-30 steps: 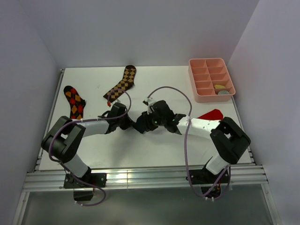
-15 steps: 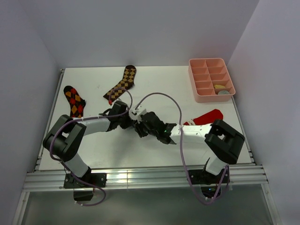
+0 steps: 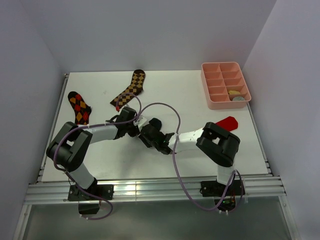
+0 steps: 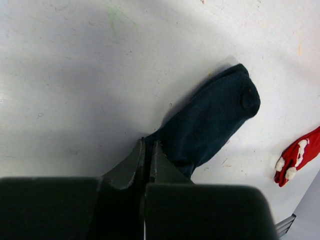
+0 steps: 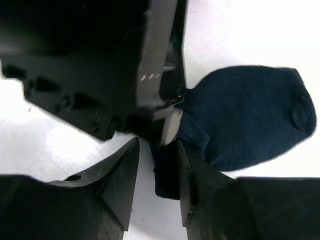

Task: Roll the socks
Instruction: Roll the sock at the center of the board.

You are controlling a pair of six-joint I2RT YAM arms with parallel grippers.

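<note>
The dark navy sock (image 4: pixel 215 120) lies flat on the white table, toe end away from me. My left gripper (image 4: pixel 147 146) is shut on the edge of its cuff end. In the right wrist view the navy sock (image 5: pixel 250 112) fills the right side, and its folded cuff lies between the open jaws of my right gripper (image 5: pixel 157 147). In the top view my left gripper (image 3: pixel 137 126) and right gripper (image 3: pixel 148 136) meet at mid-table and hide part of the sock. A mustard yellow item (image 3: pixel 233 92) and a grey item (image 3: pixel 239 98) sit in the pink tray.
The pink compartment tray (image 3: pixel 204 82) stands at the back right. A red sock with white trim (image 3: pixel 226 122) lies right of the arms and also shows in the left wrist view (image 4: pixel 300 157). A brown checkered sock (image 3: pixel 130 89) and an argyle sock (image 3: pixel 79 107) lie at the back left.
My right arm has swung left and its gripper has closed in on the left gripper over the navy sock. The left gripper has barely moved.
</note>
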